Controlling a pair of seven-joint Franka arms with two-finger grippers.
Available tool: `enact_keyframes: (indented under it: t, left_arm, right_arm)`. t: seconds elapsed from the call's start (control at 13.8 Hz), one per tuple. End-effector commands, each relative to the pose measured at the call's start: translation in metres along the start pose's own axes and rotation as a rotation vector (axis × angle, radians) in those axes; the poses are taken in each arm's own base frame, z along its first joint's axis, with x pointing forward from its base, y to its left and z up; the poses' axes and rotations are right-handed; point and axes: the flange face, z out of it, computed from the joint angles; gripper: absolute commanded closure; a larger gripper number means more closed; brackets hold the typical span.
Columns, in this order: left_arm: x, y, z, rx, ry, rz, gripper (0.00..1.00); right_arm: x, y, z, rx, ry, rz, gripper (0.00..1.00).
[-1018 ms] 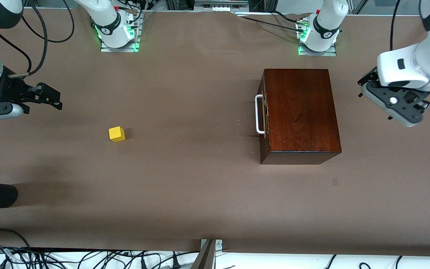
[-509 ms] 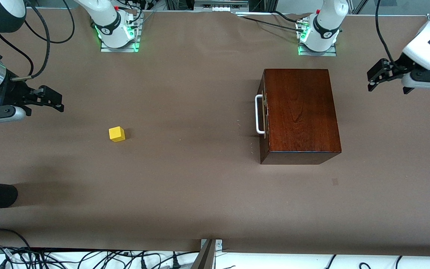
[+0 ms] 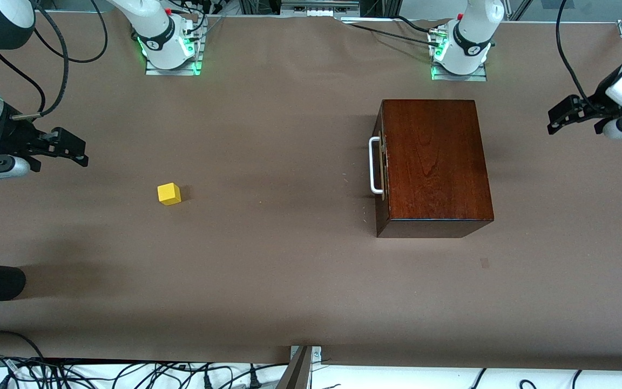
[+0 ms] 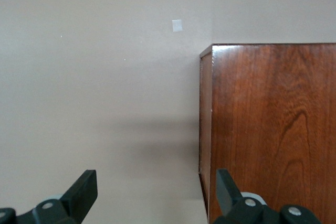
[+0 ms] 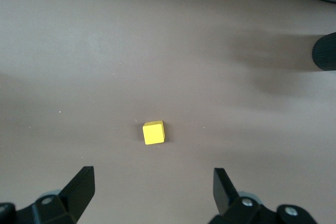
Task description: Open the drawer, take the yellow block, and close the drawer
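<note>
Dark wooden box [image 3: 434, 162] with drawer [image 3: 380, 165] pushed in, contents hidden, yellow block [image 3: 169, 194] on bare tabletop [image 3: 268, 270] toward right arm's end, right pincer [image 3: 68, 147] and left pincer [image 3: 562, 116] both released, hovering at the tabletop's ends.

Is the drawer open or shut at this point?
Shut. The drawer front sits flush with the wooden box, its white handle close against it, and no pale interior shows.

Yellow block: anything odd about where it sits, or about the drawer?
Nothing damaged or spilled. The yellow block lies on the bare table toward the right arm's end, well apart from the wooden box, not inside it. The drawer looks shut, its white handle untouched.
</note>
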Motion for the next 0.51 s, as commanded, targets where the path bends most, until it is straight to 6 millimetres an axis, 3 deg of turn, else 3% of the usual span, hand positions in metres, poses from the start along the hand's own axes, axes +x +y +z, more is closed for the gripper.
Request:
enact_keyframes:
  t: [0.0, 0.44]
  left_arm:
    - [0.0167, 0.0027, -0.0108, -0.006, -0.017, -0.002, 0.0]
    - [0.017, -0.0057, -0.0096, -0.007, -0.02, -0.012, 0.0]
  right_arm:
    - [0.0004, 0.0031, -0.0003, -0.014, 0.006, 0.001, 0.0]
    - [0.0008, 0.0022, 0.0007, -0.014, 0.005, -0.001, 0.0]
